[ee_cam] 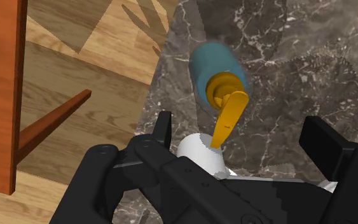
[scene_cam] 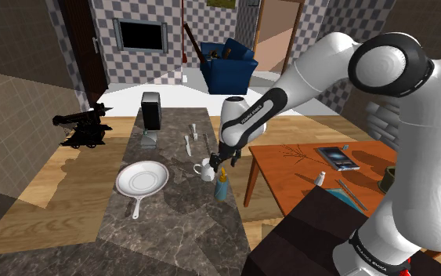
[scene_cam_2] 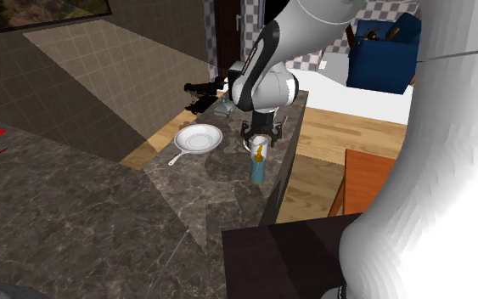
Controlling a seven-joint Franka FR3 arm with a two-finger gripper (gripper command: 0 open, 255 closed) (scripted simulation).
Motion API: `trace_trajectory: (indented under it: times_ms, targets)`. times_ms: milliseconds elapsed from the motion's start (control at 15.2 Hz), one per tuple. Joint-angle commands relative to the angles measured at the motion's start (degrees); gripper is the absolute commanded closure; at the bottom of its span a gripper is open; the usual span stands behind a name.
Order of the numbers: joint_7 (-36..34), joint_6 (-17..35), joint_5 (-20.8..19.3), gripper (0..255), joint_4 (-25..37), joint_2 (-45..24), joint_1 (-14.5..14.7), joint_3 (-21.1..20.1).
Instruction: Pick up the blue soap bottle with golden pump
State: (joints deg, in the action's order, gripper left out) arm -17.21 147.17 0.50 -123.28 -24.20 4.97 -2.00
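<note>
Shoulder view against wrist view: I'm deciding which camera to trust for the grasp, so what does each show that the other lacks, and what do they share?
The shoulder view adds the white frying pan, the blue armchair and the arm's white links. The wrist view adds a look down onto the golden pump, with the open fingers standing apart and clear of the bottle. Shared: the blue soap bottle on the marble counter, the white mug beside it, the gripper above them, and the orange table.
</note>
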Motion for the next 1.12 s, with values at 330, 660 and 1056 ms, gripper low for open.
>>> trace_trajectory:
  times_ms: [330, 660, 1056]
  targets:
    - [-0.1, 4.0, -0.2, 0, 1.0, -5.0, 0.1, 0.2]
    - [0.0, 4.1, -0.2, 255, 1.0, -5.1, 0.1, 0.2]
    - [-0.1, 4.0, -0.2, 255, 1.0, -5.0, 0.1, 0.2]
